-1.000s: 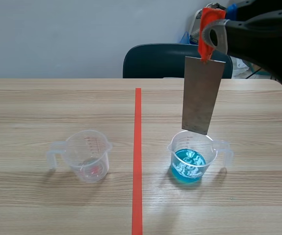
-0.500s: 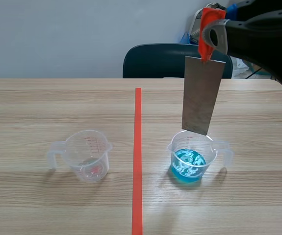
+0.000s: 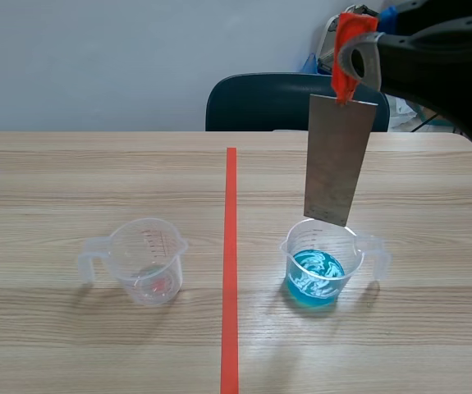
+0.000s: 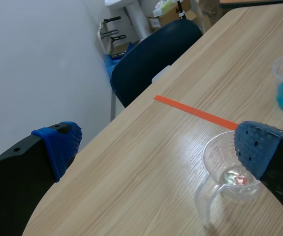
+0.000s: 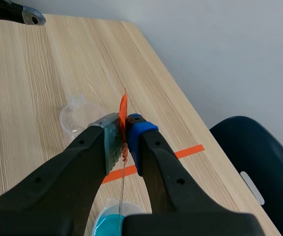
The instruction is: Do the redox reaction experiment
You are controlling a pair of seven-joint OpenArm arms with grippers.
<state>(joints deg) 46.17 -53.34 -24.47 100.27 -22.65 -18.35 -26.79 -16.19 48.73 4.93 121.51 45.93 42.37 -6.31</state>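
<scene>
Right, eyes on the right gripper [image 5: 125, 135] first: its two thick fingers are clenched tight, the pads pressed together on a crumpled orange-red tab [image 3: 346, 51] at the top of a flat grey rectangular metal plate [image 3: 338, 160]. That is a firm pinch with no gap showing. The arm stands high at the scene's upper right, and the plate hangs straight down from the fingertips, tilted only a touch. From the right wrist camera the plate shows edge-on, a thin line dropping from between the pads.

Directly below sits the clear plastic measuring cup of blue liquid [image 3: 322, 267], on the pale wooden table [image 3: 96, 345] just right of the orange-red tape line [image 3: 230, 271]. The plate's lower edge hangs about level with the cup's rim, above the blue surface. Whether it has crossed inside the rim cannot be told.

Now the left gripper [image 4: 156, 147]: released, fingers spread wide, blue dotted pads well apart, nothing between them. It is raised well above the table at the scene's left edge. Ahead of it, toward its right finger, stands the second clear plastic measuring cup [image 4: 227, 169], handle toward the gripper, with only a small reddish speck at its bottom. That cup is left of the tape line, well apart from the blue one.

A dark blue chair [image 3: 260, 103] stands behind the table's far edge.
</scene>
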